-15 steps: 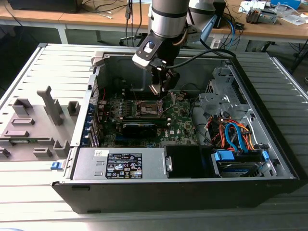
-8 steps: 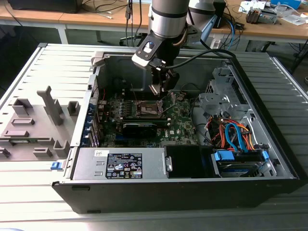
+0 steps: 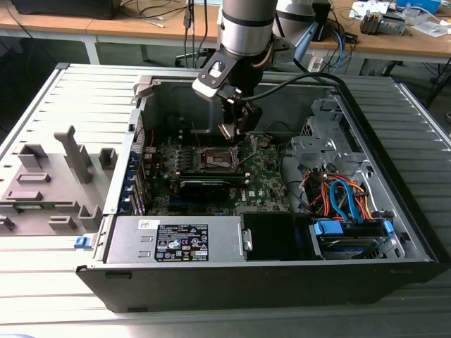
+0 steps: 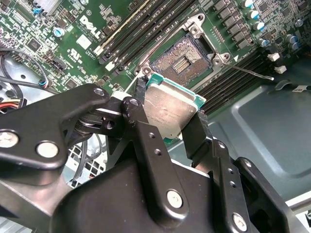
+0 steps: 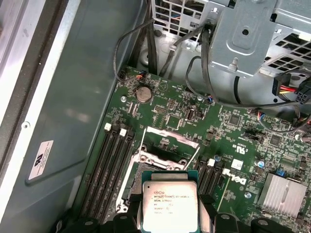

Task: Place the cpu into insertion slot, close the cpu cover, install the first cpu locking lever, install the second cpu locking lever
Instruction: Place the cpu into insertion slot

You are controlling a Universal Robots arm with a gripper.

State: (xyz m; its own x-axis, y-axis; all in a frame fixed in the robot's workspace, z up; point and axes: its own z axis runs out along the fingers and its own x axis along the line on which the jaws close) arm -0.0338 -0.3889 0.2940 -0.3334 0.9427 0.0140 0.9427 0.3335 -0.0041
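From my console the arm (image 3: 246, 24) reads as a thick silver-grey cylinder ringed by a darker band, with a black collar beneath it. Under that I see a pale grey wrist block (image 3: 211, 79) with a dark round opening in its face. A thick black cable (image 3: 296, 82) runs off from the wrist. The tool (image 3: 236, 132) is dark. In the second wrist view I make out matte black linkage bars (image 4: 58, 126) with rounded ends, joined by shiny silver screws (image 4: 47, 149), and flat black fingers (image 4: 150, 141) dotted with small holes.
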